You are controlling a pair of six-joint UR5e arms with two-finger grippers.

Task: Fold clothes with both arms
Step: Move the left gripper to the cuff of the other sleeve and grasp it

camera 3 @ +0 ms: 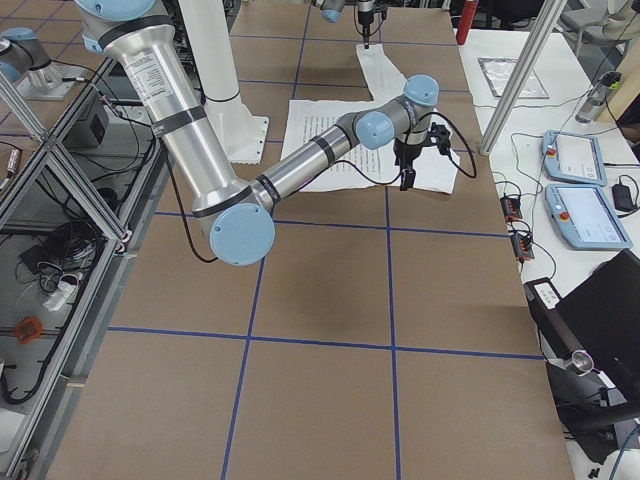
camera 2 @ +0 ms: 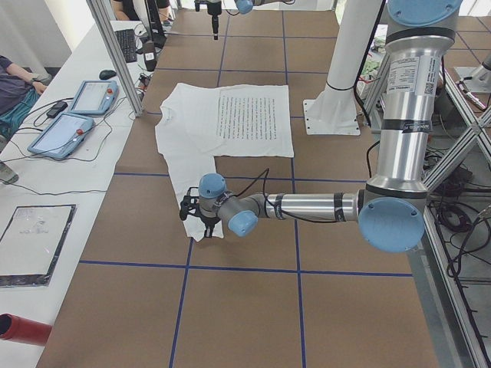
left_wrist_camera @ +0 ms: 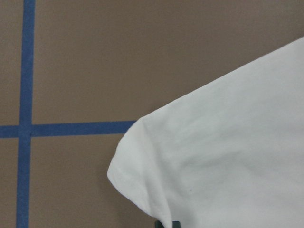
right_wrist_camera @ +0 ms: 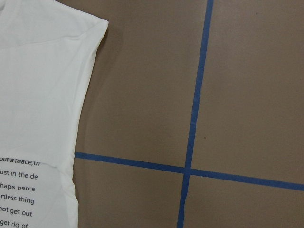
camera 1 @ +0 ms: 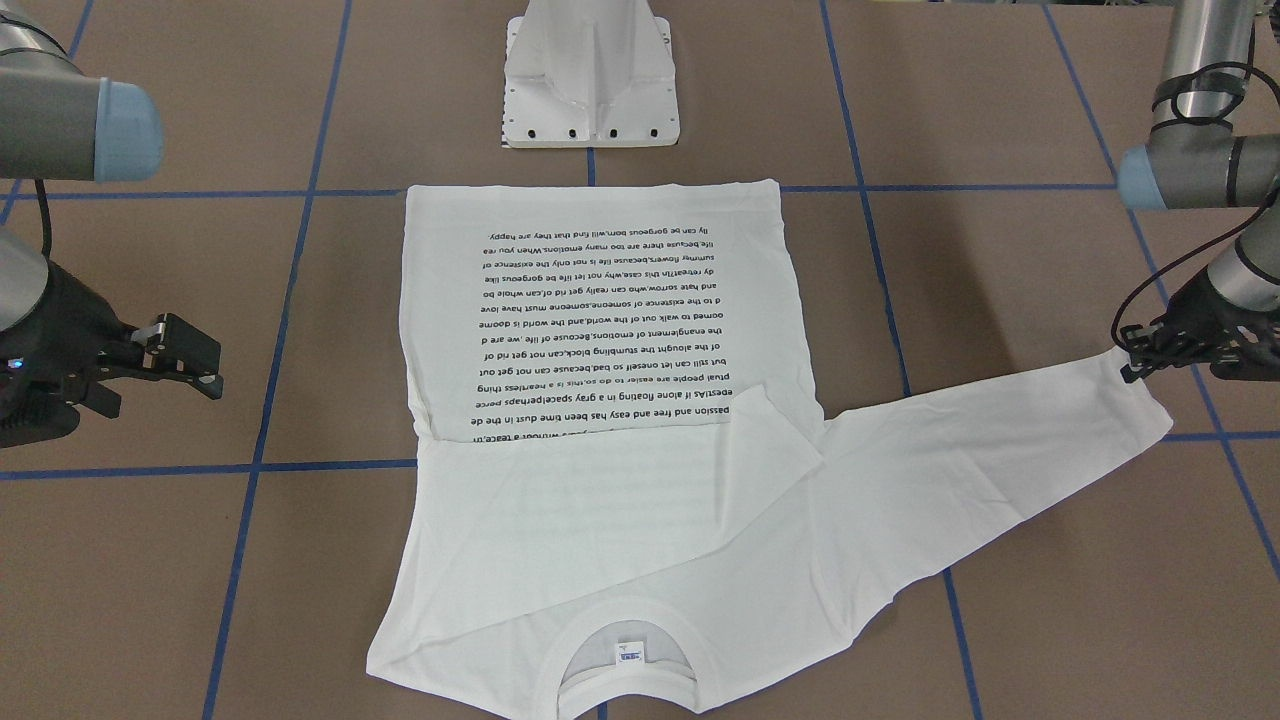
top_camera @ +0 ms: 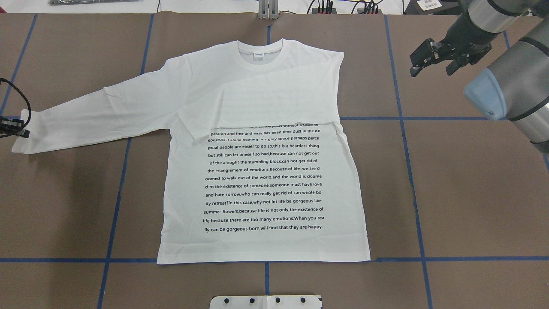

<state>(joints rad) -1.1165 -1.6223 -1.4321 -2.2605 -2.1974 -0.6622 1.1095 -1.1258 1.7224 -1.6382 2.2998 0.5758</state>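
Observation:
A white long-sleeved T-shirt lies flat on the brown table, text side up, collar away from the robot. One sleeve is folded across the chest. The other sleeve stretches out sideways. My left gripper sits at that sleeve's cuff, low on the table, and looks shut on the cuff edge. My right gripper hangs open and empty above bare table, off the shirt's other side near the shoulder.
The white pedestal base stands just behind the shirt's hem. Blue tape lines grid the table. A side bench with teach pendants, a keyboard, a red cylinder and a seated person runs along the far edge.

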